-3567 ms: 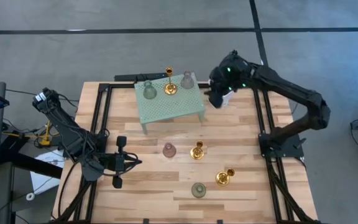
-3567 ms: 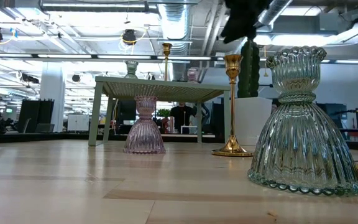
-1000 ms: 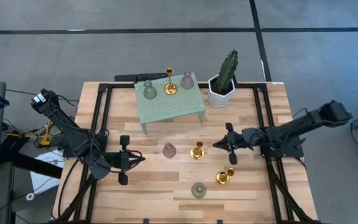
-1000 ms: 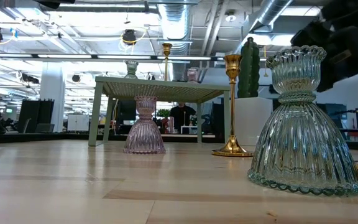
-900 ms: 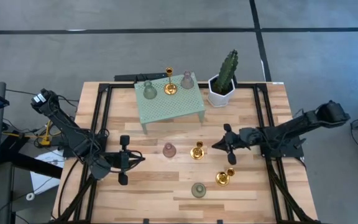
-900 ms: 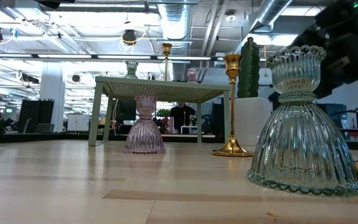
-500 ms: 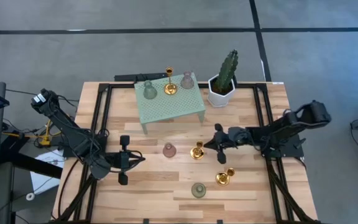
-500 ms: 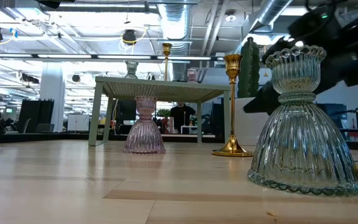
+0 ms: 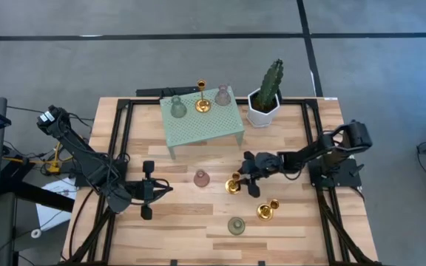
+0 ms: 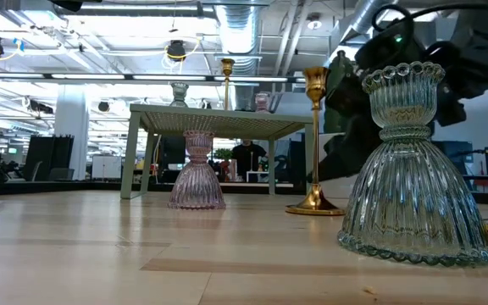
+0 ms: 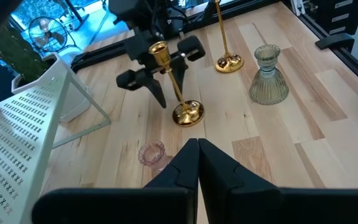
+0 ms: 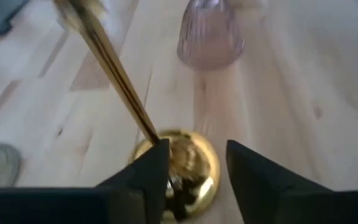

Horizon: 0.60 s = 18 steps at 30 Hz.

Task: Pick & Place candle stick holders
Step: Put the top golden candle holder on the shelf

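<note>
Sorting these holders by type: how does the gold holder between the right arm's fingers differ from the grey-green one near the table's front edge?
The gold holder is opaque shiny metal; the grey-green holder is translucent ribbed glass. The gold one has a thin stem on a flat round foot; the grey-green one is squat and bell-shaped. The gold one stands with the right tool open around its stem; the grey-green one stands upright, untouched. Both rest on the wooden table, each topped with a candle cup.

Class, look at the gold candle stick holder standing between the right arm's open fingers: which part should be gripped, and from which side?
Grip the thin stem of the gold candle stick holder, low, just above its round base. Come in level from the table's right side, where the right end effector already straddles it with fingers open. The stem is slim enough to pinch; the wide base is not.
</note>
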{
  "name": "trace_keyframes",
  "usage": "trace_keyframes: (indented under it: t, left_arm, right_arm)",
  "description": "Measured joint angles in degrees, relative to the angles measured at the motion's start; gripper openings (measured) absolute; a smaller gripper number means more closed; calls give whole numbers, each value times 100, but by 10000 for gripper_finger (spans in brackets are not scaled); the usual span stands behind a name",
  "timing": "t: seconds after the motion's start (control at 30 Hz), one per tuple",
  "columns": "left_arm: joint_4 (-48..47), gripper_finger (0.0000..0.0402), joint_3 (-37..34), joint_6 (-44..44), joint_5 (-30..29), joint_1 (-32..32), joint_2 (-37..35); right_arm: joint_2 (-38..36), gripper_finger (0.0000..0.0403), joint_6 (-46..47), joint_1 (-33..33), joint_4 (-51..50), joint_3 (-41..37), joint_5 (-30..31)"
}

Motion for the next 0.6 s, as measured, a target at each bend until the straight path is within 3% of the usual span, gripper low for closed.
trace_keyframes:
  t: [0.27,0.6]
  left_arm:
    - [5,8,0,0,0,0,0]
    - [12,8,-2,0,2,0,1]
  right_arm:
    - [26,195,0,0,-264,36,-330]
    - [-36,162,0,0,-164,316,-703]
